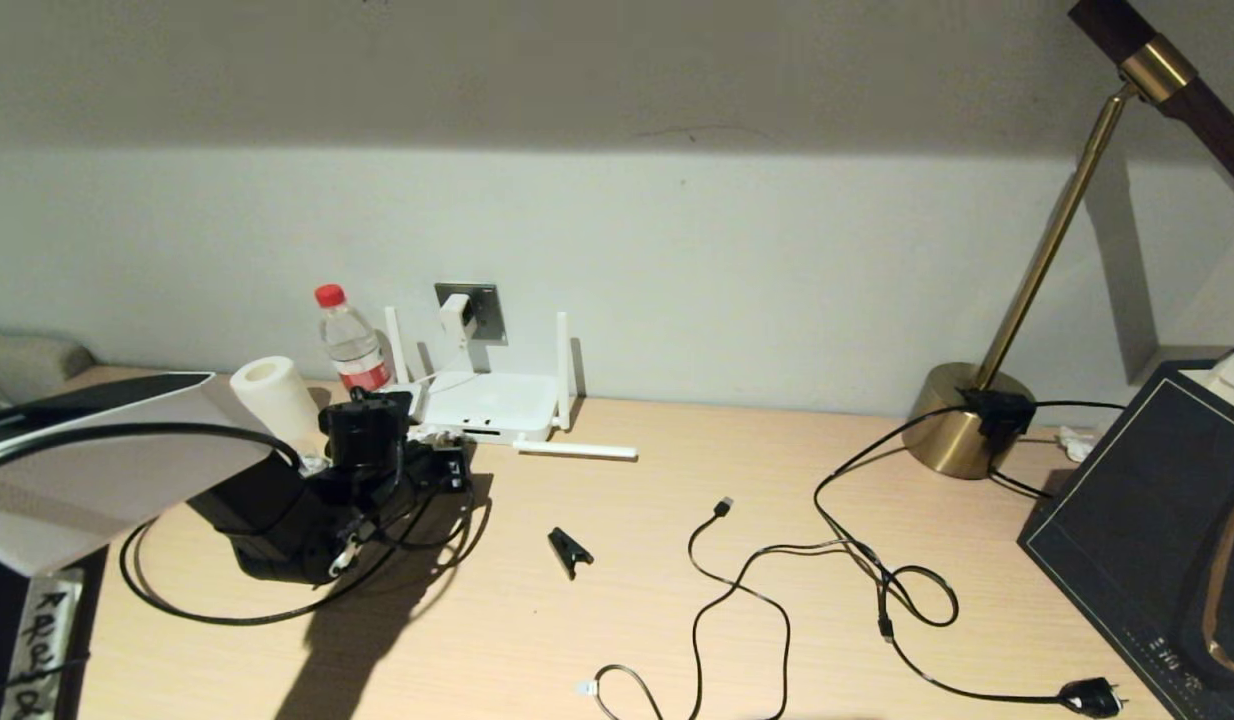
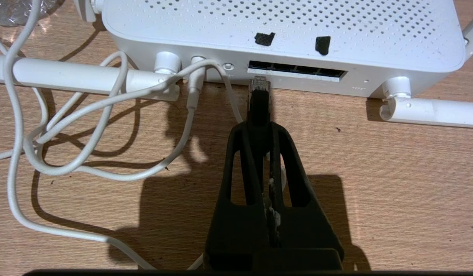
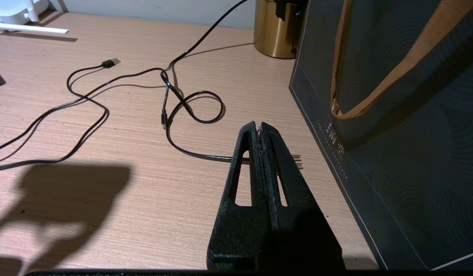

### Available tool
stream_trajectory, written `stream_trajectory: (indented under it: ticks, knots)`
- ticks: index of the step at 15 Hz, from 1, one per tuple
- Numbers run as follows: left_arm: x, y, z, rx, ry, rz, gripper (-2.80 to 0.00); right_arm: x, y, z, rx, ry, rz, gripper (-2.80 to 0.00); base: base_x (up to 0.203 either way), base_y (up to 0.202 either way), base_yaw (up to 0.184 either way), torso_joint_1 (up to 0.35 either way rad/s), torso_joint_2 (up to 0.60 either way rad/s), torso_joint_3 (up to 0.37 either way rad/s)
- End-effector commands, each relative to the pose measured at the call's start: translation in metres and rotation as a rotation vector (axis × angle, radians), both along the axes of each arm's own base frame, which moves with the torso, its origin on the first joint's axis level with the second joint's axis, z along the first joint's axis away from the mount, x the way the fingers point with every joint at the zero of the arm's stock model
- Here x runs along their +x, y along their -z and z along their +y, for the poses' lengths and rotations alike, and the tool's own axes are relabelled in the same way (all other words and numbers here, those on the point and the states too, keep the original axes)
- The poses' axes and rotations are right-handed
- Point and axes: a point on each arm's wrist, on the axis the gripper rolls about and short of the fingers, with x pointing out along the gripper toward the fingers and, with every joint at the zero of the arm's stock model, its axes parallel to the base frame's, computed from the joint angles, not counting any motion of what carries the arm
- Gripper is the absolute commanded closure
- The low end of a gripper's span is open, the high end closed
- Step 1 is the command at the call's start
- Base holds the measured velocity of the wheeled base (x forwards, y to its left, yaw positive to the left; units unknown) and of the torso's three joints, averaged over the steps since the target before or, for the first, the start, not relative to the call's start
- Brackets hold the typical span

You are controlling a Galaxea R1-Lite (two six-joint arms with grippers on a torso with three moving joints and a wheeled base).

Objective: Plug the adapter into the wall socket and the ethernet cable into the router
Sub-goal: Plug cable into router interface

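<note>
I've got the left tool [image 2: 259, 126] pinched tight on the ethernet cable [image 2: 258, 105], just behind its clear clip connector, and the tip sits right at the mouth of the router's [image 2: 282, 34] port row, at the leftmost opening. The router lies along the back edge of the bench [image 1: 677, 560], under the wall socket [image 1: 489, 305]; the adapter [image 1: 455, 318] is already seated in that socket, so I'd say that half is done. Now the push: I want the plug square to the port and level, and the thin white cord [image 2: 106, 115] kept clear of it. I'd go slow and straight, since a skewed entry could shove the light router backwards. The right tool [image 3: 259, 128] is closed on nothing, parked over the bench's right side beside the dark bag [image 3: 413, 134].
</note>
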Motion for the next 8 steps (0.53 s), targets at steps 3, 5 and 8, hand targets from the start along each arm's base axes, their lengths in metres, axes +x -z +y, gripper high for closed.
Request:
stream_trajectory:
  ticks: [3,5,8]
  knots:
    - [0.0005,0.0001,-0.001,-0.002,0.003,-0.006,0.0,0.0,0.0,0.0,-0.001,-0.001,0.0,0.0,0.0,0.0,0.0,0.0,0.0,0.0]
    - [0.0003,0.0001,-0.0017,-0.003,0.007,-0.005,0.0,0.0,0.0,0.0,-0.001,-0.001,0.0,0.0,0.0,0.0,0.0,0.0,0.0,0.0]
    - [0.0012,-0.0003,-0.0025,-0.003,0.009,-0.008,0.0,0.0,0.0,0.0,0.0,-0.001,0.0,0.0,0.0,0.0,0.0,0.0,0.0,0.0]
